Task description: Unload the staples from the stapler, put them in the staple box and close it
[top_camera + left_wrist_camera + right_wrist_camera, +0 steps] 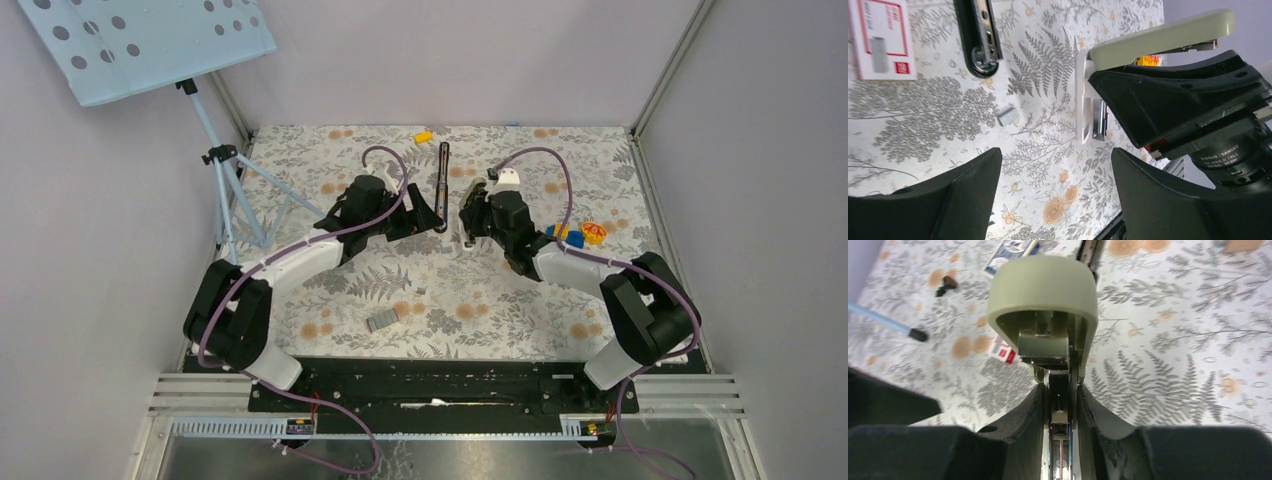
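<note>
The black stapler (443, 185) lies flat on the flowered bench (560, 300) between the two arms, running away from them, with its silvery inner channel facing up in the left wrist view. Near its rounded near end, but not touching it, a tiny grey strip of staples (1008, 116) lies loose on the bench. The left hand (1055, 155) hovers just short of that strip with its fingers spread wide apart and nothing between them. A red-and-white printed card box (880, 40) sits beside the black stapler, on the far side from the right arm. The right hand (1062, 390) is clamped on a second, beige stapler (1043, 290). Its fingers press on the narrow lower body, where a metal channel shows, while the beige top arm stands lifted open above them. This hand holds it just to the right of the black stapler. Nearer the arm bases a larger grey rectangular block (383, 320) rests on the bench, well apart from both hands.
</note>
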Robot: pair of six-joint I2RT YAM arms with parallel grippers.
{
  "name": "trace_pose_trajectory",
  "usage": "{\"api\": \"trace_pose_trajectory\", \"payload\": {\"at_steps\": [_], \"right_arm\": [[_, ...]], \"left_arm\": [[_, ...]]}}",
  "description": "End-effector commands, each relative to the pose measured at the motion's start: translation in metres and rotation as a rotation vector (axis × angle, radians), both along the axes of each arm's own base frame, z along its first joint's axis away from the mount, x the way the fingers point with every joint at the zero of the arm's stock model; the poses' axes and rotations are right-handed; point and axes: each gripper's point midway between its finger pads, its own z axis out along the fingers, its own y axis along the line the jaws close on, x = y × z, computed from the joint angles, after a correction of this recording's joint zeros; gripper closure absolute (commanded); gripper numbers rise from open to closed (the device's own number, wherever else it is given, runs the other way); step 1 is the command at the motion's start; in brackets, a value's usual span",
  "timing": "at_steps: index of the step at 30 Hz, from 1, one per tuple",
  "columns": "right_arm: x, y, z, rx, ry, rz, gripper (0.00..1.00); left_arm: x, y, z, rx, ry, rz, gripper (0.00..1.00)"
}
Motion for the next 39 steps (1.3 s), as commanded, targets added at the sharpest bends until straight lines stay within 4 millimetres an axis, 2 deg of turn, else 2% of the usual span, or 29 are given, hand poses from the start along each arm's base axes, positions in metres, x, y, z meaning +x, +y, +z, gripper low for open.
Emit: {"api": "trace_pose_trajectory", "payload": {"at_steps": [1, 5, 8, 9, 10, 16, 23, 31, 39], "right_arm": [[0.032, -0.016, 0.034, -0.135, -0.099, -0.107, 1.0], [0.052, -0.019, 0.025, -0.24, -0.07, -0.145, 1.0], [0.065, -0.015, 0.009, -0.305, -0.012, -0.152, 1.0], [0.07, -0.013, 0.011, -0.31, -0.004, -0.155, 1.0], [0.073, -0.011, 0.002, -0.326, 0.024, -0.158, 1.0], [0.09, -0.008, -0.017, -0.378, 0.112, -0.211, 1.0], [0.101, -0.005, -0.04, -0.365, 0.174, -0.226, 1.0], [0.115, -0.015, -0.062, -0.347, 0.238, -0.261, 1.0], [0.127, -0.014, -0.078, -0.355, 0.274, -0.251, 0.98]], "left_arm": [[0.017, 0.02, 0.042, 0.011, -0.125, 0.068, 0.15], [0.023, 0.042, 0.043, 0.044, -0.147, 0.106, 0.14], [0.024, 0.057, 0.04, 0.058, -0.138, 0.124, 0.14], [0.024, 0.062, 0.039, 0.064, -0.136, 0.131, 0.14], [0.025, 0.068, 0.039, 0.067, -0.138, 0.14, 0.14], [0.02, 0.088, 0.04, 0.08, -0.166, 0.163, 0.12], [0.019, 0.094, 0.031, 0.088, -0.155, 0.157, 0.08], [0.018, 0.096, 0.026, 0.054, -0.119, 0.158, 0.07], [0.021, 0.097, 0.029, 0.045, -0.135, 0.165, 0.06]]}}
